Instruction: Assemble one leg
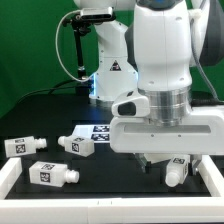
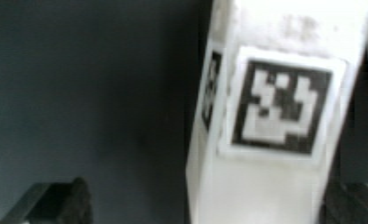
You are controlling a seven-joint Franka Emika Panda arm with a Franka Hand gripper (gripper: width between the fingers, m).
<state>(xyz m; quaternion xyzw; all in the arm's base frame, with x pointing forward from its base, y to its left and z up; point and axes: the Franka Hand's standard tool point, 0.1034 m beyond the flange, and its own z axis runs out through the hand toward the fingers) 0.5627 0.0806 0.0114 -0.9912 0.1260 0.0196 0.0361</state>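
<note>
Pincer [image 2: 206, 204] released, fingertips [image 2: 56, 205] spread either side of small white square-section leg [image 2: 270, 110] with black-and-white tag; three matching white pegs [image 1: 52, 172] on dark bench [image 1: 110, 178], well away from pincer.

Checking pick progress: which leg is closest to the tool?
The leg at the exterior view's right, under the open tool; the other three legs lie toward its left.

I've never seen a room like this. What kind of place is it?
Probably a robot lab: a white robot arm over a black table, and small white legs with black-and-white tags.
</note>
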